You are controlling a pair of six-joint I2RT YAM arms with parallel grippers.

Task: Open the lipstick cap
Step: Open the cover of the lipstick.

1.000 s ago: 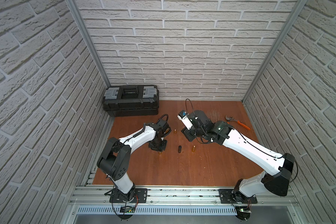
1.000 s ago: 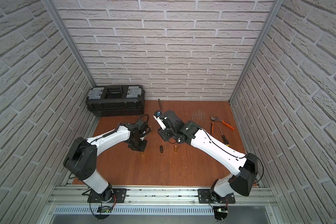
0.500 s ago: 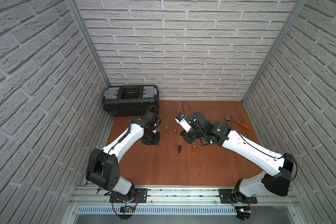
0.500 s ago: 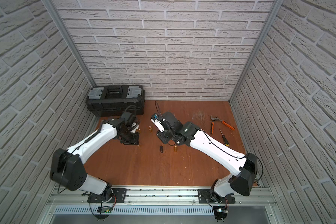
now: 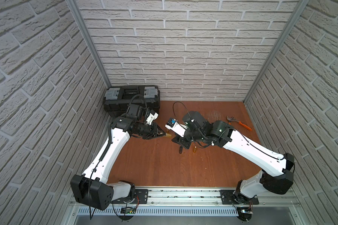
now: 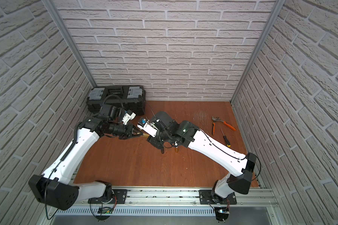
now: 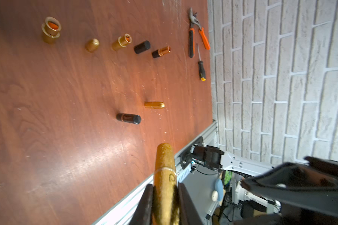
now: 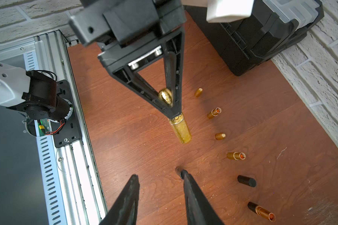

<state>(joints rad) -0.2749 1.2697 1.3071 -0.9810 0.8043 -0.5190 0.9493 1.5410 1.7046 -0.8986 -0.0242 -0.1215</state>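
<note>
Our left claw (image 8: 174, 114) is clenched on the gold lipstick (image 8: 180, 130), whose end juts past its tips. Our right claw (image 8: 159, 175) faces it, released and empty.

Both top views: bright, even overhead light, brick walls (image 5: 183, 48) pale and flat, only soft short shadows on the tabletop (image 5: 164, 167); straight wall lines bow toward the frame edges. Left wrist view: whitish glare patch on the wood, left tool (image 7: 165, 187) close to the lens and soft. Right wrist view: mid-field sharp, right tool (image 8: 159, 177) near the lens, out of focus.
</note>
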